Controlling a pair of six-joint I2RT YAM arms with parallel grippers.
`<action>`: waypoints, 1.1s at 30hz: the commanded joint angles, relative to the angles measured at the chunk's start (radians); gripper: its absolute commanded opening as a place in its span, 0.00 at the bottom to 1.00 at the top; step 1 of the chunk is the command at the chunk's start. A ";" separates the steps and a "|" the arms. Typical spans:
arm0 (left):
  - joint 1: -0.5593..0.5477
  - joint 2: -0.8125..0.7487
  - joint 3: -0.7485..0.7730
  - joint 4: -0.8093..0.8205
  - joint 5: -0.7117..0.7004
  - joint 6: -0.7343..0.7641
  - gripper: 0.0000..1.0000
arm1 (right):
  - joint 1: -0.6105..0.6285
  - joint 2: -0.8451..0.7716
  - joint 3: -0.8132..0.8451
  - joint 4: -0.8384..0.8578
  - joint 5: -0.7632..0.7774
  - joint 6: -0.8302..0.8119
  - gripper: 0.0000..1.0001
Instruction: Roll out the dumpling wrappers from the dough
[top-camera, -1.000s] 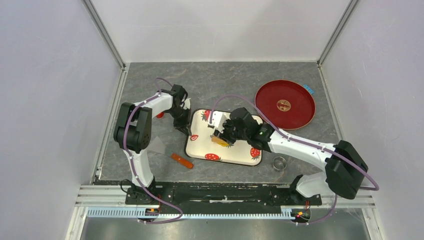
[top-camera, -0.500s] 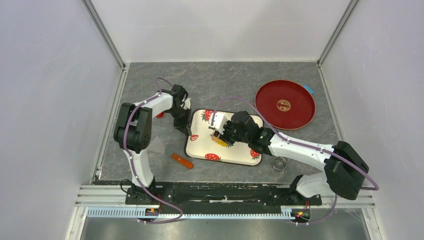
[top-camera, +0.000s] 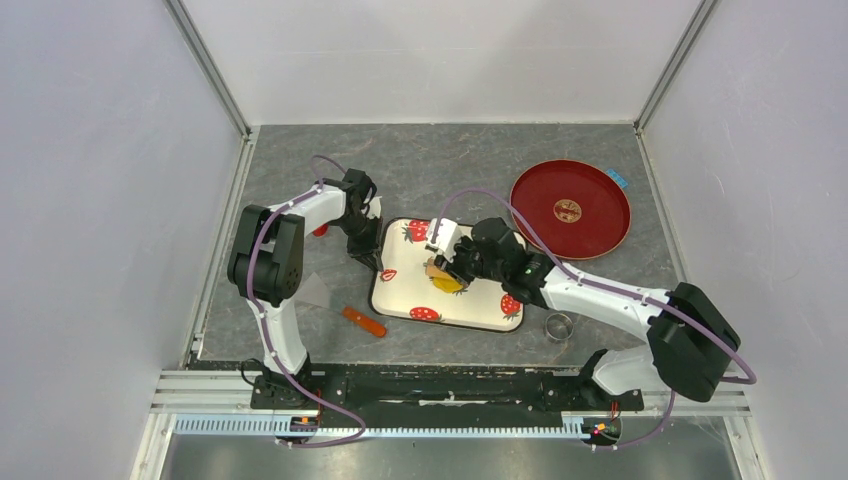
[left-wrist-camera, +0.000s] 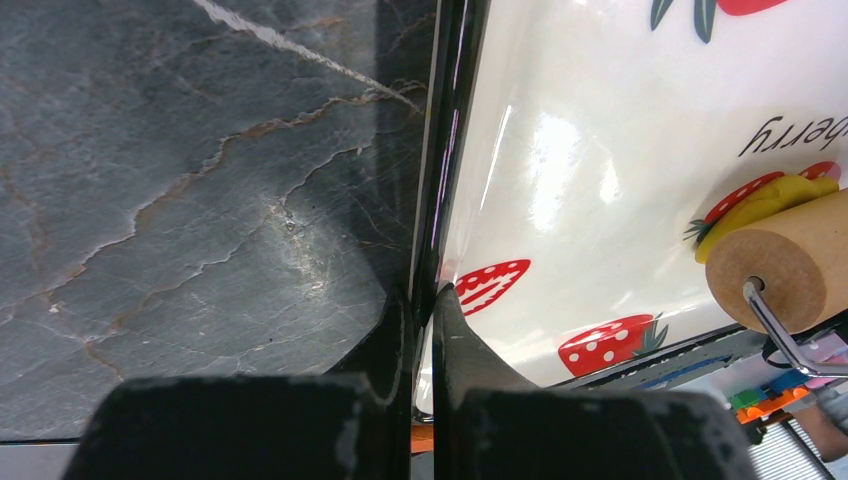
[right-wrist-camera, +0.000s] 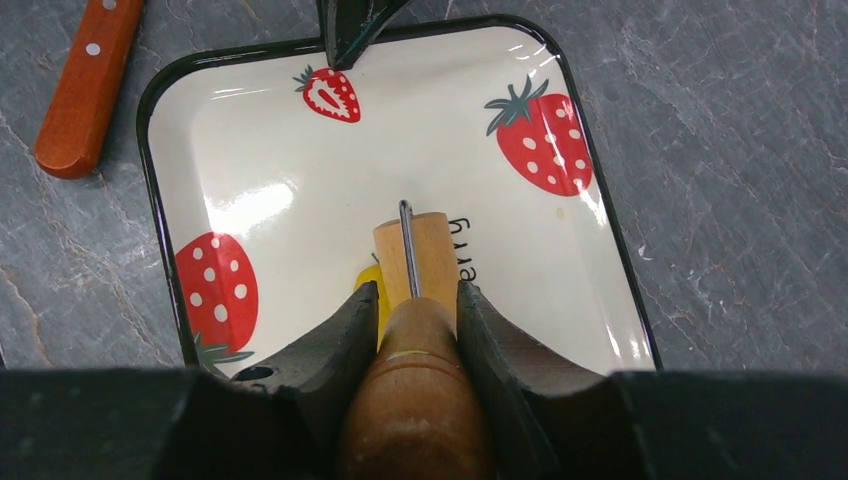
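My left pincer (left-wrist-camera: 425, 300) is clenched on the black left rim of the tray (left-wrist-camera: 560, 150), one finger outside and one inside, just beside a half strawberry print. My right pincer (right-wrist-camera: 415, 325) is grasping the wooden handle of the roller (right-wrist-camera: 425, 245), with a finger on each side of it. The barrel of the roller lies low over the white floor of the tray and points toward the rim that my left pincer holds. The dough (left-wrist-camera: 765, 195) is a yellow flattened piece in the tray, under the barrel and touching it. From my right wrist I see only a thin yellow edge of it at the left of the barrel. On the grey table (top-camera: 440, 170), an orange-handled tool (top-camera: 363, 321) lies near the tray's near left corner. A metal ring (top-camera: 558, 325) lies beside its near right corner, and a red plate (top-camera: 570, 208) is near its far right corner.
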 joint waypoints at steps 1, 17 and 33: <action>-0.012 0.045 0.007 0.048 -0.114 0.046 0.02 | -0.005 0.026 -0.097 -0.151 -0.046 0.047 0.00; -0.012 0.046 0.004 0.049 -0.121 0.043 0.02 | -0.003 0.002 -0.196 -0.135 -0.037 0.085 0.00; -0.012 0.050 0.004 0.050 -0.124 0.042 0.02 | 0.049 0.002 -0.187 -0.167 -0.011 0.127 0.00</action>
